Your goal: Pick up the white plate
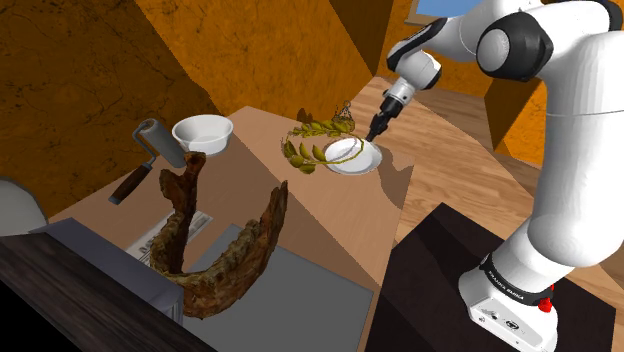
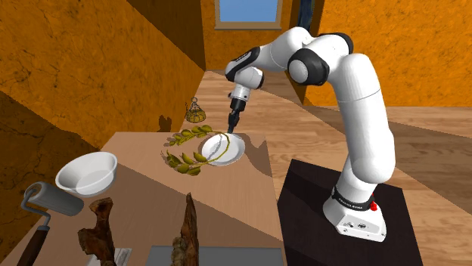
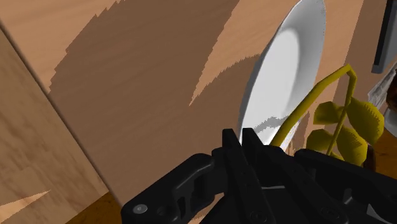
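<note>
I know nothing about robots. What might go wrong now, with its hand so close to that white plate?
1. A stem of the leafy sprig arcs across the white plate. Lifting the plate may drag or fling the sprig.
2. The gripper is at the plate's rim, not over its middle. A hold there could let the plate tilt or slip.
3. The plate lies close to the edge of the table nearest the stand, so a nudge might push it off.

White plate (image 1: 351,156), shallow, flat on wooden table, yellow-leafed sprig overlapping it
</note>
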